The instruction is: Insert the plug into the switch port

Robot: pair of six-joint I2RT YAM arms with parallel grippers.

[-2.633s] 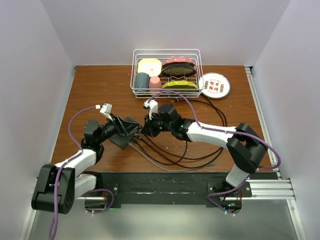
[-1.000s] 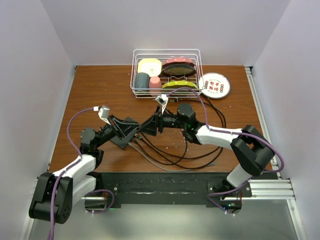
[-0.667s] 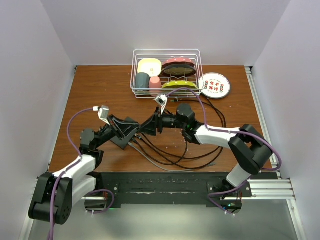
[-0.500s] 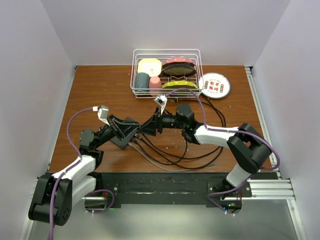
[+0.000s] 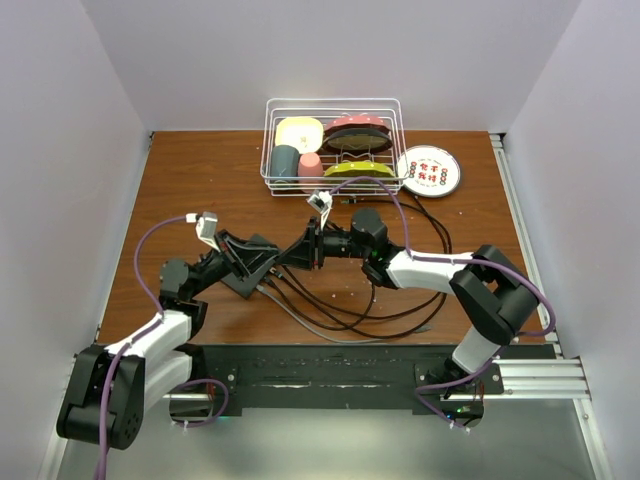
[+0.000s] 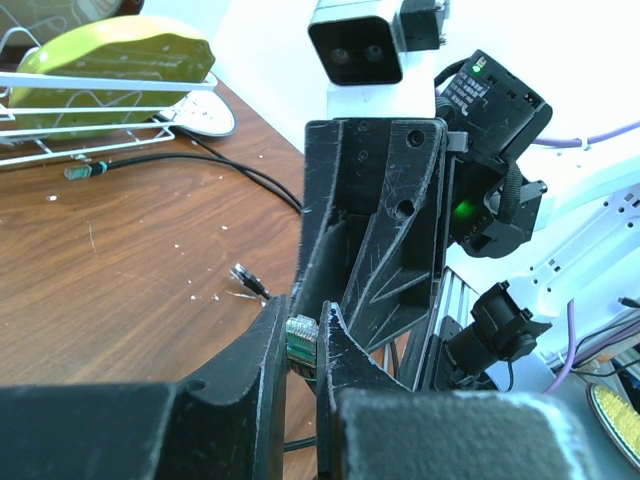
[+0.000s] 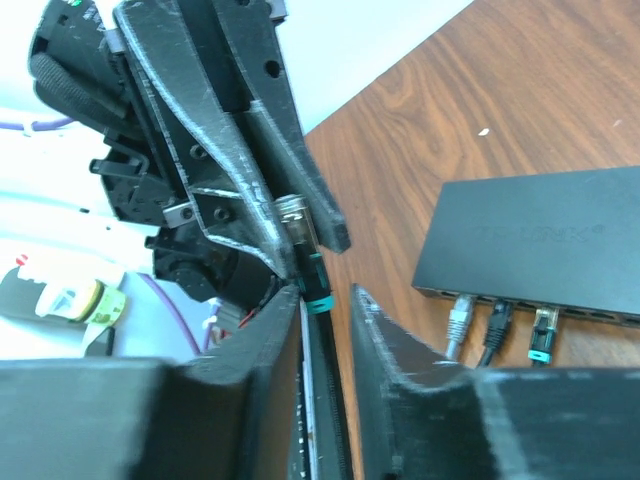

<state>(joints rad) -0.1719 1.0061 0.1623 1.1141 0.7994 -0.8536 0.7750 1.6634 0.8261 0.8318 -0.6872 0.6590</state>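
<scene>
The left gripper (image 6: 302,322) has its fingers (image 6: 262,352) clamped together on the plug (image 6: 301,342), a clear connector whose teal boot projects just past the fingertips. The right gripper (image 7: 328,296) faces it tip to tip. Its fingers stand apart, with the plug's teal boot (image 7: 318,300) in the gap, beside one finger and clear of the other. Both grippers meet above the table (image 7: 470,110), near its middle in the top view. The switch (image 7: 545,245) lies flat on the table just beside the grippers, with its socket row along the edge that faces the right wrist camera. Three cables (image 7: 495,322) are seated in adjacent sockets: one grey, one black, one with a teal end. A wire basket (image 5: 330,100) of dishes stands at the far edge, well apart.
</scene>
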